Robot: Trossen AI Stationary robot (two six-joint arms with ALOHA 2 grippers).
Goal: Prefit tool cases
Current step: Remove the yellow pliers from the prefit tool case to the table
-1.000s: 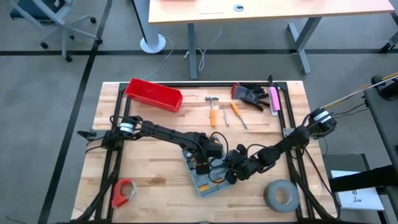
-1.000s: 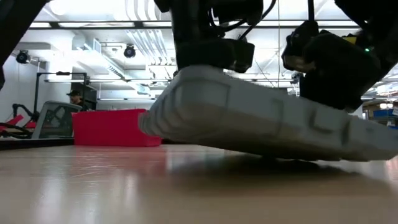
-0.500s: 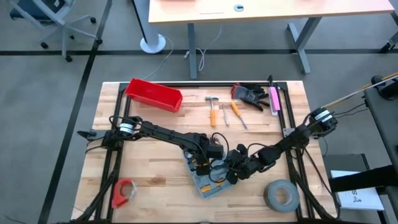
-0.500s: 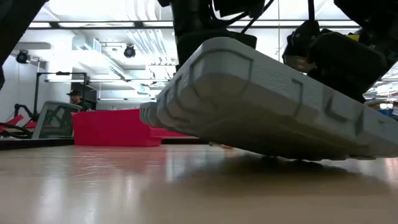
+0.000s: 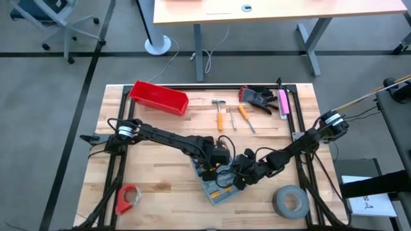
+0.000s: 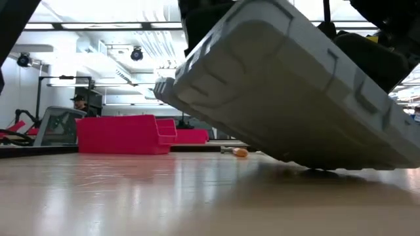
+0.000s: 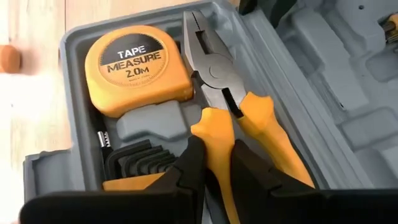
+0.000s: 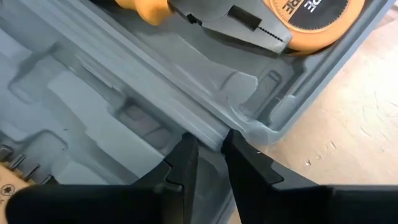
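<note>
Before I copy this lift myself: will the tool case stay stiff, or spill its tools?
The tool case looks like rigid moulded plastic, so probably stiff. It hangs tilted with one edge near the table; the hinged halves may swing. The pliers and tape measure sit in recesses but could slip out.

The tool case (image 7: 348, 93) is matt grey moulded plastic holding pliers (image 7: 214, 68) of dull dark metal with smooth, slightly glossy orange handles and a smooth orange plastic tape measure (image 7: 134, 65), on a pale wooden table (image 5: 160, 173) with a faint sheen.
</note>
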